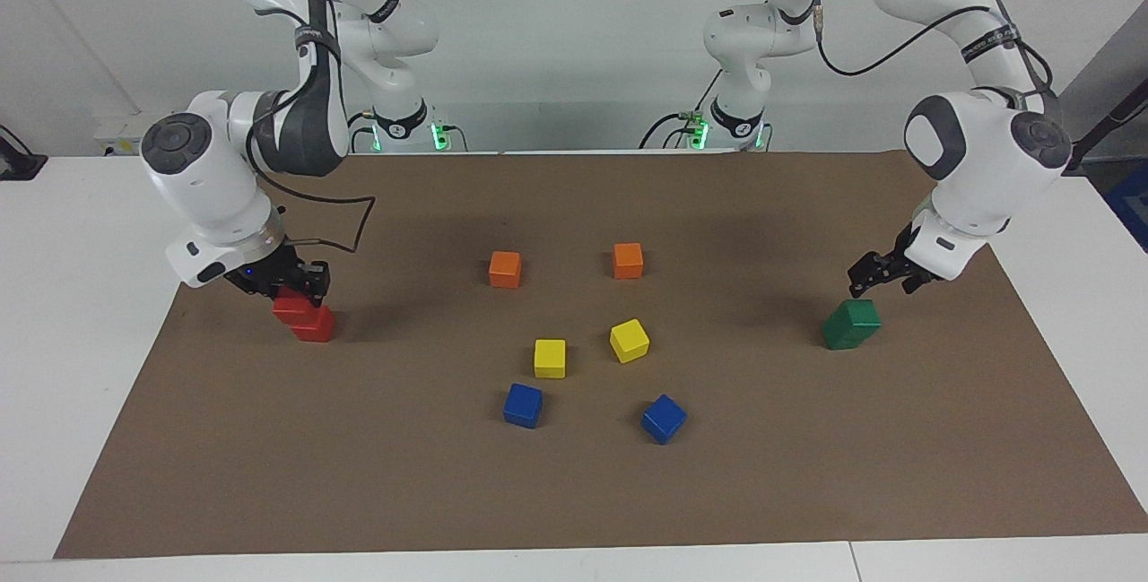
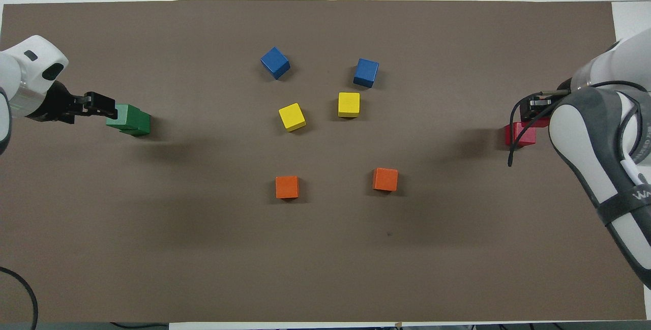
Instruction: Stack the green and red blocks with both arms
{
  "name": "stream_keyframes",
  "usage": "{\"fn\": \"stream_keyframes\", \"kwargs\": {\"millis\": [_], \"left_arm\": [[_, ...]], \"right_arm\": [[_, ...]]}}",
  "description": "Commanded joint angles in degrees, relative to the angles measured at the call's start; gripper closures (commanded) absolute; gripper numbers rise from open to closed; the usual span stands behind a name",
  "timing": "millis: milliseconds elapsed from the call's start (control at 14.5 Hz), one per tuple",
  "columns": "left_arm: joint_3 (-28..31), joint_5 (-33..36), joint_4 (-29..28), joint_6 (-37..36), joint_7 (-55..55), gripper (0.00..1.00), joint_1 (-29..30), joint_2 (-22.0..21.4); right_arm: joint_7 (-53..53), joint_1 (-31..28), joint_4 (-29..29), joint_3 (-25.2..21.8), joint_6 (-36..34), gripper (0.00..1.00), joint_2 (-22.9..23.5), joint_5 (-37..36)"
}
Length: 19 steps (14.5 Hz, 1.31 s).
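Two red blocks are at the right arm's end of the table: an upper one [image 1: 289,306] is held in the air and a lower one [image 1: 316,325] is on the table, and both show in the overhead view [image 2: 520,134]. My right gripper [image 1: 296,288] holds the upper red block. Two green blocks [image 1: 850,324] are stacked at the left arm's end, the upper one [image 2: 121,115] slightly offset on the lower one [image 2: 138,125]. My left gripper [image 1: 882,282] is open and empty, just above the green stack and apart from it.
In the middle of the brown mat [image 1: 574,492] lie two orange cubes [image 1: 505,269] [image 1: 628,260], two yellow cubes [image 1: 550,358] [image 1: 630,340] and two blue cubes [image 1: 523,404] [image 1: 664,418]. White table shows around the mat.
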Motion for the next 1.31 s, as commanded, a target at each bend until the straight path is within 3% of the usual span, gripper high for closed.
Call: {"fn": "stream_keyframes", "kwargs": {"millis": [0, 207, 552, 829, 967, 1243], "left_arm": [[-0.20, 0.89, 1.54, -6.88, 0.41, 0.00, 0.01, -4.79], [-0.29, 0.89, 1.29, -11.82, 0.59, 0.00, 0.27, -9.27], [-0.55, 0.89, -1.26, -11.04, 0.24, 0.00, -0.52, -11.39], [-0.12, 0.81, -0.74, -9.63, 0.06, 0.00, -1.48, -10.34], [-0.55, 0.89, 2.24, -12.34, 0.06, 0.00, -1.48, -7.88], [-0.38, 0.89, 2.78, -14.20, -0.29, 0.00, -1.48, -7.96]], "right_arm": [[-1.37, -1.97, -6.66, 0.88, 4.66, 1.00, -3.76, -0.22], [-2.07, -2.50, -9.31, 0.79, 7.04, 1.00, -4.47, -0.22], [-2.77, -4.34, -10.28, 0.79, 10.29, 1.00, -3.24, -0.22], [-2.51, -4.70, -10.28, 0.79, 11.88, 1.00, -1.93, -0.22], [-2.60, -4.70, -10.28, 0.88, 13.11, 1.00, -1.40, -0.22], [-2.34, -4.26, -10.28, 0.88, 13.20, 1.00, -1.04, 0.30]]}}
